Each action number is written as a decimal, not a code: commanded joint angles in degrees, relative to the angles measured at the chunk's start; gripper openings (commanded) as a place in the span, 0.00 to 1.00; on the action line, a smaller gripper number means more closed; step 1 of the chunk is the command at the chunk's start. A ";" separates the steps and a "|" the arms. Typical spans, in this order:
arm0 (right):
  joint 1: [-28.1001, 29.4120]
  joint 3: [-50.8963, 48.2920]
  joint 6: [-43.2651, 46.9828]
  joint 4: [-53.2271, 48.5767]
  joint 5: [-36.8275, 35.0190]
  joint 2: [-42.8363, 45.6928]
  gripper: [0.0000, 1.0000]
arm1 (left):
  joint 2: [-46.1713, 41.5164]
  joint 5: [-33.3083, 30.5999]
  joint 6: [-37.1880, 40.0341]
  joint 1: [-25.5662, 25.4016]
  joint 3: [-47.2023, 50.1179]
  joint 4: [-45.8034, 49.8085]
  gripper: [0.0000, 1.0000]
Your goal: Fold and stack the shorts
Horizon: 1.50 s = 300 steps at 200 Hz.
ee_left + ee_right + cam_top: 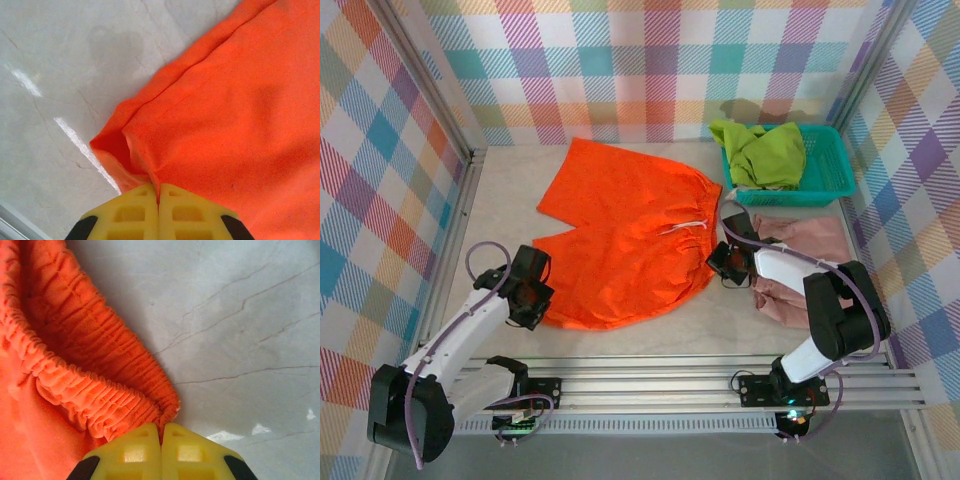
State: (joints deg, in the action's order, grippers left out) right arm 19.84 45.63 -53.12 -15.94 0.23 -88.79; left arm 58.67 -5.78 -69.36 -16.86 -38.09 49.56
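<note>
Up close, the left gripper [158, 187] has its yellow jaws clenched tight on the hem corner of the orange shorts [620, 240], fabric puckering right at the pinch. Over to the right gripper [161, 427]: jaws clamped on the end of the gathered waistband. Those orange shorts lie spread flat in the middle of the desk [505, 200], legs leftward, waistband rightward. Just right of them the pink shorts [810, 240] sit crumpled, partly under the right arm. Far right, the green shorts [765, 150] are heaped in the teal basket [837, 165].
</note>
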 commanded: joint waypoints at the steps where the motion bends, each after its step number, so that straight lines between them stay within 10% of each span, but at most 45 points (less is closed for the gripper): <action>1: -0.51 3.74 2.14 -3.16 1.45 2.02 0.00 | -3.05 -5.47 3.15 -0.38 -6.14 4.34 0.00; 160: 1.61 10.69 1.56 -23.31 11.90 30.69 0.00 | -6.03 -23.24 22.50 6.84 -53.67 24.63 0.00; 300: 2.10 12.81 -1.36 -18.99 2.54 19.68 0.00 | 18.01 -20.19 26.98 6.84 -54.67 6.00 0.00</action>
State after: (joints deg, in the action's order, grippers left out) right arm 22.20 56.71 -52.77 -37.28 5.32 -67.11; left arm 73.58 -24.14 -43.59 -10.68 -92.29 60.88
